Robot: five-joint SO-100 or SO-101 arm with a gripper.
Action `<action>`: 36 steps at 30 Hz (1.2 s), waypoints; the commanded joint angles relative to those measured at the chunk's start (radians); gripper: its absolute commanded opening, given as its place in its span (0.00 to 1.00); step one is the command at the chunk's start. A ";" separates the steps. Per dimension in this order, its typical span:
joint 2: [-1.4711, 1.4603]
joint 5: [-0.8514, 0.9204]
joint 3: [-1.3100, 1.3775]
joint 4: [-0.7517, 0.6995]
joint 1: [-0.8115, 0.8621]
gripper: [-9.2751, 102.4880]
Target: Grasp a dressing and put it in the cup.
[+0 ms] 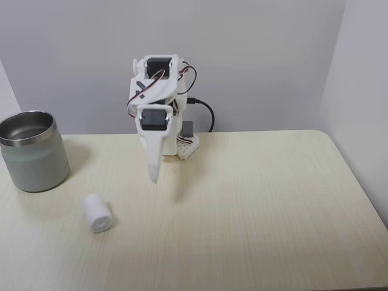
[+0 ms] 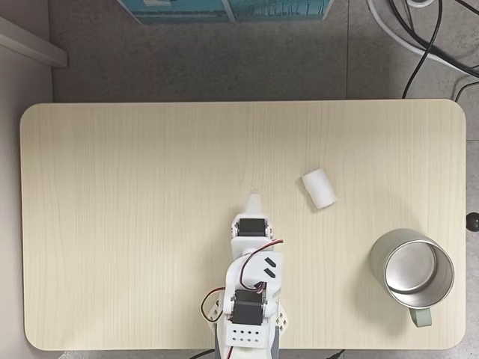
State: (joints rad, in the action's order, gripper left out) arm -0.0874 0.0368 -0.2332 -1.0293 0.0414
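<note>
While the arm sits folded near its base, the jaws (image 1: 154,177) point down above the worktop (image 1: 254,200), pressed together to a single tip and holding nothing. The dressing (image 1: 97,213) lies on its side on the bare worktop, well apart from the jaws and near the cup (image 1: 31,151), which stands upright with its mouth open to receive it. No grasp has begun.

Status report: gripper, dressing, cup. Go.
Gripper shut, empty, above table. Dressing on its side on the table, apart from cup. Cup upright, empty. Path clear.
</note>
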 commanded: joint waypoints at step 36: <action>1.431 -0.245 -1.063 -0.350 0.457 0.29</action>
State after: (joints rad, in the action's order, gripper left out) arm 1.2533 -0.2117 -1.2349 -1.3852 0.4694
